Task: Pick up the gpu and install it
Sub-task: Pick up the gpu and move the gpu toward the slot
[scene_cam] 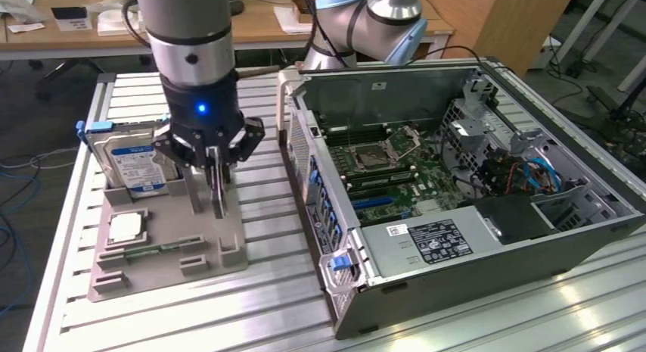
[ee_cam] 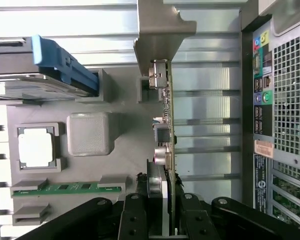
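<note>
The gripper (scene_cam: 214, 164) is closed on the upper edge of the gpu (scene_cam: 218, 197), with one finger on each face. In the wrist view the gpu (ee_cam: 168, 115) appears edge-on between the fingers (ee_cam: 132, 215). The card hangs upright directly below the gripper, over the grey parts tray (scene_cam: 217, 253). Whether its lower edge is clear of the tray slot cannot be determined. The hard drive (scene_cam: 131, 163) stands just beside the gripper on one side. The open computer case (scene_cam: 454, 178) lies near on the opposite side. Probable faults are as follows. The narrow edge grip may let the card pivot or slip. The metal bracket (ee_cam: 160, 30) may catch the tray. A tilted card may strike the case wall or foul the motherboard slot.
</note>
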`<state>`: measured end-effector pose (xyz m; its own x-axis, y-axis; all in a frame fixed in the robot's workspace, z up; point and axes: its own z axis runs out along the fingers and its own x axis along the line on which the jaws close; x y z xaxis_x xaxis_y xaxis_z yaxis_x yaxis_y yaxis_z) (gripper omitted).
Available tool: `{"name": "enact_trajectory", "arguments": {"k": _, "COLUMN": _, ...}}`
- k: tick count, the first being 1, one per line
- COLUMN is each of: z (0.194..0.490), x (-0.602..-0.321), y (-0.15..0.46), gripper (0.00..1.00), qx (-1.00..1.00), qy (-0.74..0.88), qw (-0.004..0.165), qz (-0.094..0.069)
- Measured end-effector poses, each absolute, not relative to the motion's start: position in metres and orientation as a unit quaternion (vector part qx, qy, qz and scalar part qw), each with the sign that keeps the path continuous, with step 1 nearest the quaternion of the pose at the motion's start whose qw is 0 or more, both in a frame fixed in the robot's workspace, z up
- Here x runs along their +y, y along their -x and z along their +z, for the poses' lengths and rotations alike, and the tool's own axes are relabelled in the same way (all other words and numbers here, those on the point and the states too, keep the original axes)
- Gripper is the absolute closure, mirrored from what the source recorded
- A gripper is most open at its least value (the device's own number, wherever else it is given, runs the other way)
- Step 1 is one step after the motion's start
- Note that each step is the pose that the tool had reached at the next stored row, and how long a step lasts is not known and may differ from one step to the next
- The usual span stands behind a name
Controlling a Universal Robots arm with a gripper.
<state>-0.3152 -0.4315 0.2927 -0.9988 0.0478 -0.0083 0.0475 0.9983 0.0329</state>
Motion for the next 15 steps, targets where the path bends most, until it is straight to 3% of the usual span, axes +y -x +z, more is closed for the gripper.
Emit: {"name": "enact_trajectory", "arguments": {"k": 15, "z": 0.361, "x": -0.431, "y": 0.315, "gripper": 0.72, "qx": 1.000, "qy": -0.024, "qw": 0.005, "qz": 0.016}}
